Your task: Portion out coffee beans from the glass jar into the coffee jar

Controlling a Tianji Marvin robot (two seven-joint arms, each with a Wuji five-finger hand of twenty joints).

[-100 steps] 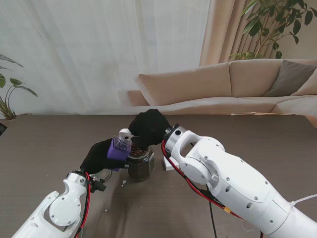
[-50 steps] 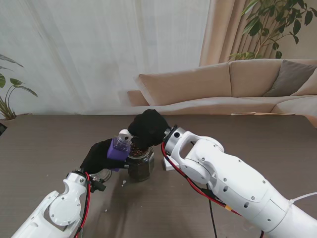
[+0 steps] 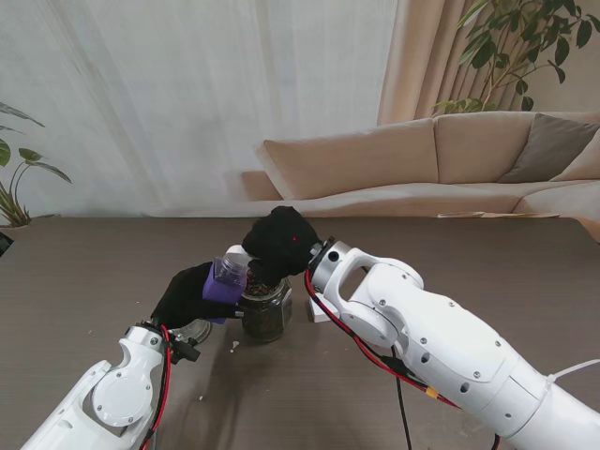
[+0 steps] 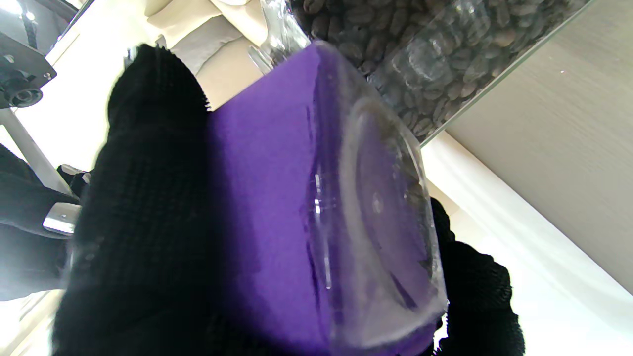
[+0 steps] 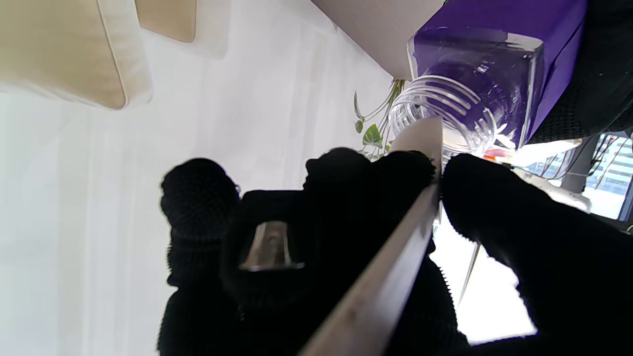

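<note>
- Black-gloved left hand [image 3: 192,292] is clamped round the coffee jar [image 3: 226,279]: small square clear bottle w/ a purple band, held off the table, tilted, open threaded neck pointing up and to the right.
- Left wrist view: the jar's clear square base [image 4: 381,222] faces the cam, purple side [image 4: 267,207] beside it, glove fingers [image 4: 143,198] wrapped on the band; can't tell if any beans are inside.
- Black-gloved right hand [image 3: 281,239] is closed on a scoop handle [image 5: 376,291], white plastic, pinched between the fingers [image 5: 356,183] and the thumb [image 5: 494,198]; white scoop end [image 5: 420,138] sits at the jar's threaded mouth [image 5: 445,118].
- Scoop bowl partly hidden by the glove in the stand view; contents can't be made out.
- Glass jar [image 3: 266,311] stands on the dark table [image 3: 84,272], just right of the left hand, under the right hand, open top, dark coffee beans [image 4: 435,64] filling most of it.
- White block [image 3: 321,311] on the table just right of the glass jar, partly hidden by the right arm [image 3: 431,347].
- Small pale bit [image 3: 234,346] near-left of the glass jar, too small to ID.
- Round glass lid [image 3: 197,330] under the left hand, mostly hidden.
</note>
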